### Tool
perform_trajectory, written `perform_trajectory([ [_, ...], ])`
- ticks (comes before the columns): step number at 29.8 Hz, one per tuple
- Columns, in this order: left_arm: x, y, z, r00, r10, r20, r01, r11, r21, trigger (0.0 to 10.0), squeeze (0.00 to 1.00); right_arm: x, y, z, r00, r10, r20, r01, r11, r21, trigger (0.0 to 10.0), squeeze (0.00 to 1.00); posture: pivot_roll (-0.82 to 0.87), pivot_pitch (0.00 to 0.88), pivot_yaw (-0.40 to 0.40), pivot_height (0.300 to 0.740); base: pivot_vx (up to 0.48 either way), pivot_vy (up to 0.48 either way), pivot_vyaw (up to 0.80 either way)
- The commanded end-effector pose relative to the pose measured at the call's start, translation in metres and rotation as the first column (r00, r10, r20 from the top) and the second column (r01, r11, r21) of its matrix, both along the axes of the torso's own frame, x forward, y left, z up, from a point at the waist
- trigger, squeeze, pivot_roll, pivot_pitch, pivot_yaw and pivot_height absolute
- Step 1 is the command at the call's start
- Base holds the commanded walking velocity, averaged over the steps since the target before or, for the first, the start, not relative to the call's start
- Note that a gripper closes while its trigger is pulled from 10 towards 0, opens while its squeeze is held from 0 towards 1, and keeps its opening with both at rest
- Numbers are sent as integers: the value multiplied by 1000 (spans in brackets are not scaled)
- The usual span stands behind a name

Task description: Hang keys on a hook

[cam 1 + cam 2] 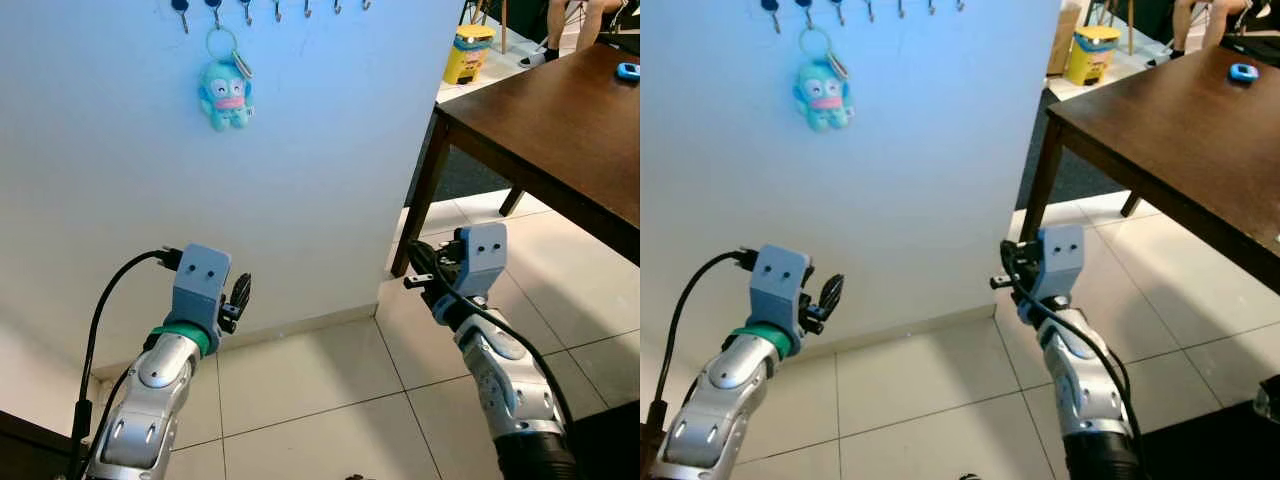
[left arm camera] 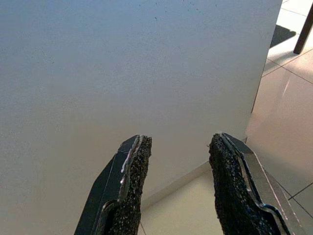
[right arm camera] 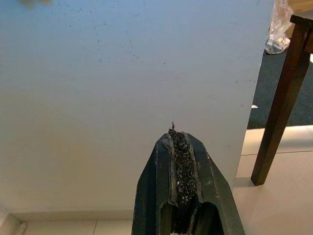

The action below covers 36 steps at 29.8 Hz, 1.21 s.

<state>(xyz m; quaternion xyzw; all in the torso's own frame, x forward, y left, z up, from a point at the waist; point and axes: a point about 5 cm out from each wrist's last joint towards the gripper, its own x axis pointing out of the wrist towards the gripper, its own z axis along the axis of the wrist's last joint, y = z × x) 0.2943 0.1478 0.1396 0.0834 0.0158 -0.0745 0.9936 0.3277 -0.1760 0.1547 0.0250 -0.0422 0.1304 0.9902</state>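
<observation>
Left end effector (image 1: 238, 298) is hovering low before the white wall (image 1: 330, 150) with its two black fingers (image 2: 134, 188) spread and nothing between them, while the right end effector (image 1: 425, 280) is pointing at the same wall with its fingers pressed together, also gripping nothing. High above both, the keys' ring (image 1: 222, 42) is hanging from one of the hooks in the hook row (image 1: 275, 10) at the top of the wall, with a blue plush charm (image 1: 226, 94) dangling below it and a key (image 1: 243, 65) beside the ring (the exact hook is in view, second from the left). Judged from this, the hanging step looks done and the arms are sitting well below and apart from the keys. What the next move calls for is likely little more than keeping both arms clear of the charm and stepping away from the wall, minding the dark wooden table (image 1: 560, 130) standing just to the robot's right. A yellow bin (image 1: 468, 52) is standing on the tiled floor (image 1: 330, 390) beyond the table.
</observation>
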Motion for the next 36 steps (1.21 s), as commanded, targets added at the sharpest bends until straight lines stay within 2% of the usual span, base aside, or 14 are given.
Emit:
perform_trajectory([
  [1, 1, 3, -2, 1000, 16, -9, -16, 1000, -5, 10000, 0, 0, 1, -5, 1000, 2, -18, -2, 1000, -1, 10000, 0, -158, 93, 107, 740, 0, 0, 0],
  [36, 2, 3, -2, 1000, 19, -2, -19, 1000, -1, 10000, 0, 2, 2, -5, 1000, 6, -19, -6, 1000, -3, 10000, 0, -157, 94, 108, 740, 0, 0, 0],
])
